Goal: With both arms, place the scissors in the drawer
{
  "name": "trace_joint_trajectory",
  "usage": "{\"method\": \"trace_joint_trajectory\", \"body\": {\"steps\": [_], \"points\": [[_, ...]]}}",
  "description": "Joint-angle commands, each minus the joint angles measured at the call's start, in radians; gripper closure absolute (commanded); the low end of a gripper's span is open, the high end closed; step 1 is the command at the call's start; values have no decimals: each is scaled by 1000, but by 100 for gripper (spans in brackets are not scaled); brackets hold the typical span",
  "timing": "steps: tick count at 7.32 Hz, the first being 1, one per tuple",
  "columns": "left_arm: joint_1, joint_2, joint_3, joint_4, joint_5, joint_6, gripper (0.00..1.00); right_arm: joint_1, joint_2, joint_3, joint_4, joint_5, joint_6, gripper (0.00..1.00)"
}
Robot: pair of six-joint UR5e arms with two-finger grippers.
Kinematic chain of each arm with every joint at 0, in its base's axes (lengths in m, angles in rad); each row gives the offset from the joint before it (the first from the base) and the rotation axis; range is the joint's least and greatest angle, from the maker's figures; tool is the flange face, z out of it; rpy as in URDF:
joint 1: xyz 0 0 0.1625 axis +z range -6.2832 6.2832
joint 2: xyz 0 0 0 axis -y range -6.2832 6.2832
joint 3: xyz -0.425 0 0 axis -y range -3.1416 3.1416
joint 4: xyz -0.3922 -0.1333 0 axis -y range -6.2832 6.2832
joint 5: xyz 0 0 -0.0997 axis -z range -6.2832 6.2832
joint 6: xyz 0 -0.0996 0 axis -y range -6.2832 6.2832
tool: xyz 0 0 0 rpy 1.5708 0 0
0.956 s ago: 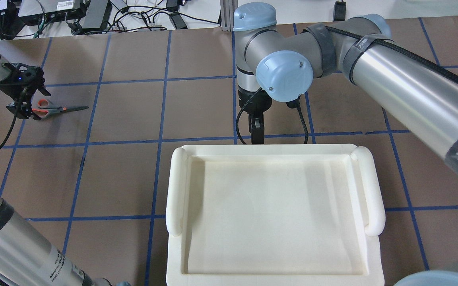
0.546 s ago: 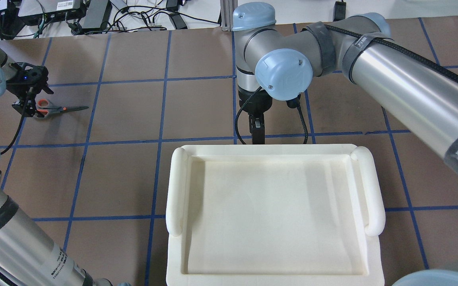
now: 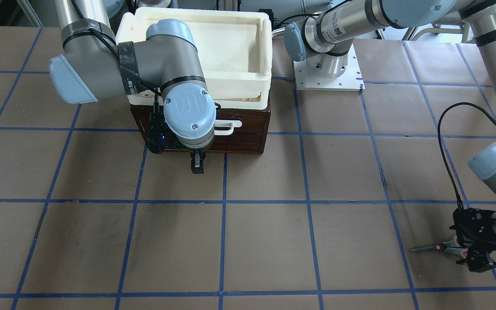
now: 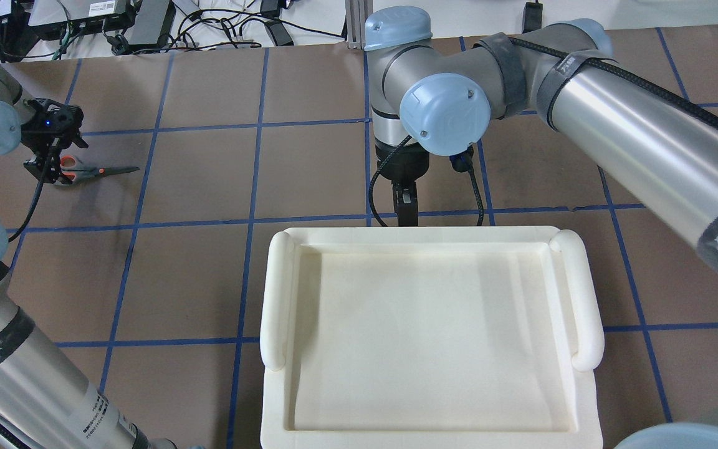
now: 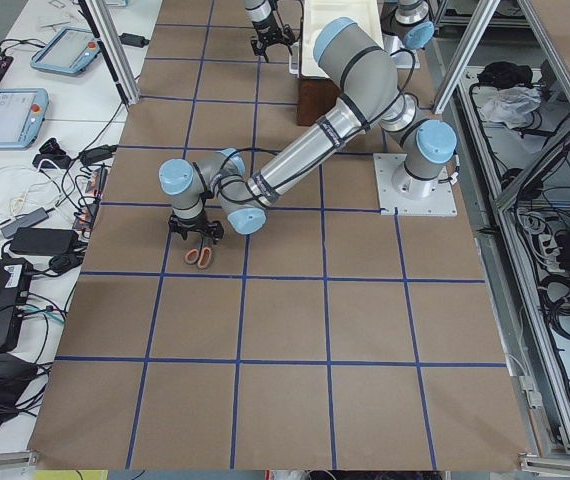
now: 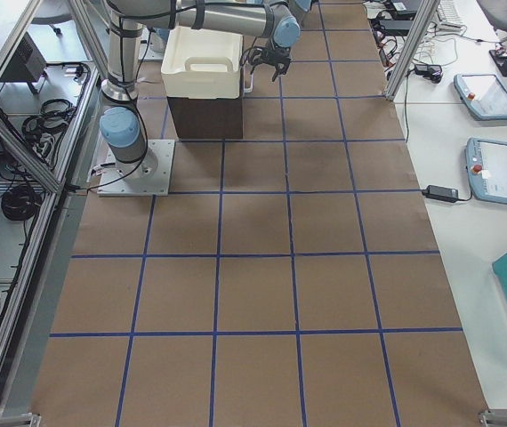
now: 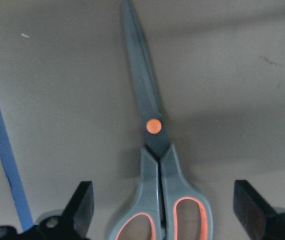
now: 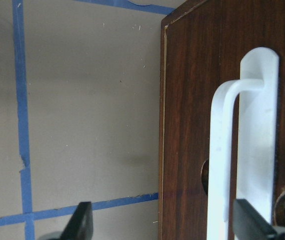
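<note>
The scissors (image 4: pixel 98 170) lie flat on the table at the far left, blades pointing right; they also show in the front view (image 3: pixel 436 248) and the left wrist view (image 7: pixel 155 150). My left gripper (image 4: pixel 55 163) is open and low over the handles, and its fingers (image 7: pixel 81 206) straddle the orange-lined loops without touching them. The dark brown drawer (image 3: pixel 241 138) looks closed, with its white bar handle (image 3: pixel 227 126) on the front. My right gripper (image 3: pixel 197 166) is open just in front of the drawer, and the handle (image 8: pixel 221 150) lines up with its right finger.
A cream-white plastic bin (image 4: pixel 277 299) sits on top of the drawer cabinet and hides it from overhead. Blue tape lines cross the brown table. Cables and electronics lie beyond the far edge (image 4: pixel 147 25).
My left gripper has shifted slightly right and settled over the scissor handles. The scissors have not moved. The right arm has barely moved.
</note>
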Motion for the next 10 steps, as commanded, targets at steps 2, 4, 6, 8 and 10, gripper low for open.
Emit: {"method": "trace_joint_trajectory", "body": {"steps": [2,4,6,8,10], "points": [[1,-21,-1,5,-17,31,1,-1,3,-1,49,13,-9,0],[1,-22,-4,4,-23,37,10,0,20,1,49,13,-9,0],[1,-33,-4,7,-23,65,12,2,25,6,50,13,-9,0],[1,-29,-4,18,-23,70,38,2,40,9,50,13,-11,0],[1,-27,-3,24,-23,70,68,2,49,9,49,14,-12,0]]}}
